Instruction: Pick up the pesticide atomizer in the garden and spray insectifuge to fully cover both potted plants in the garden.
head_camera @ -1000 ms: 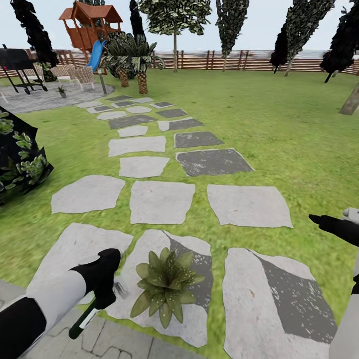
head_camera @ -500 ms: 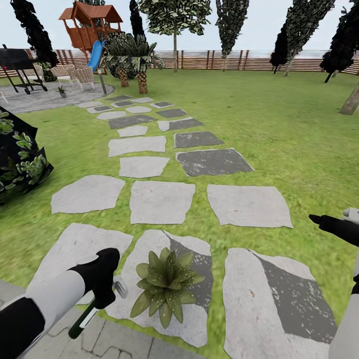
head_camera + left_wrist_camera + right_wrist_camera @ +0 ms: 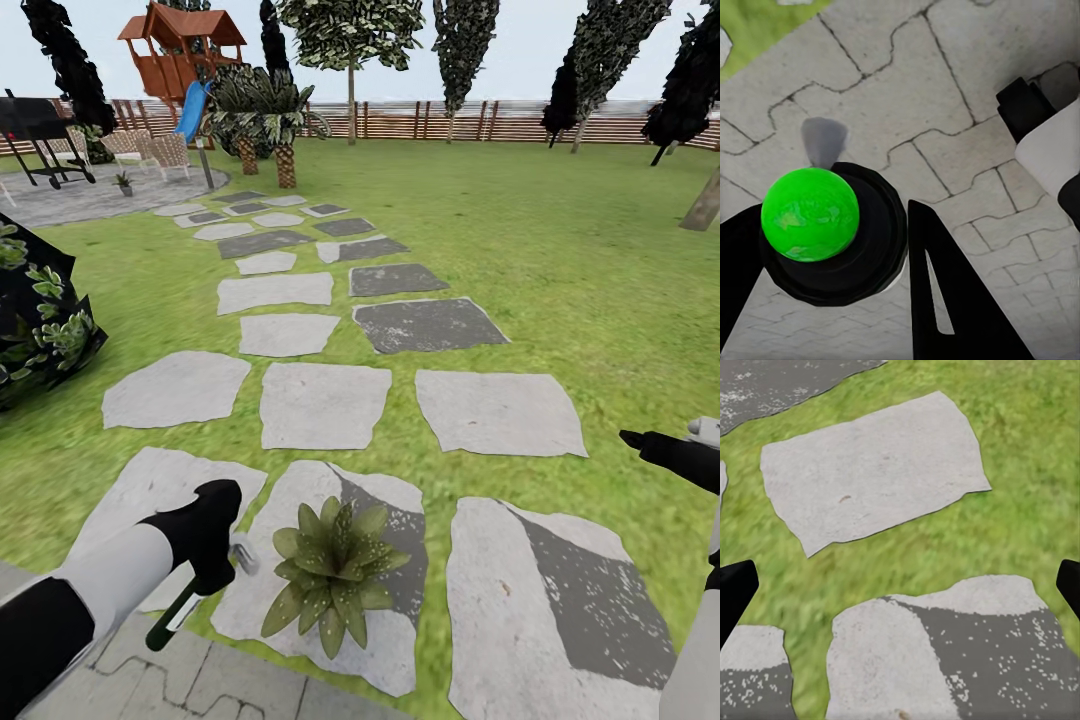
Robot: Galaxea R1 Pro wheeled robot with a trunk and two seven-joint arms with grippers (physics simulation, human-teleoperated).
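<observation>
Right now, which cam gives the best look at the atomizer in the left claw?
Head view: the pesticide atomizer shows side-on, dark green body hanging below the left claw, whitish head beside the potted plant. The left wrist view sees it end-on, a bright green round end between the fingers. The right wrist view faces stepping stones and grass.

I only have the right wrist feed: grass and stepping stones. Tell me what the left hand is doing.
Observer: The left hand is shut on the pesticide atomizer, and the bottle slants down below it.
Operator: Give me the nozzle's position.
Observer: In the head view, the whitish spray head sits close beside the potted plant, at its left.
Operator: Say what that plant stands on.
Observer: A stepping stone, near the edge of the grey paving.
</observation>
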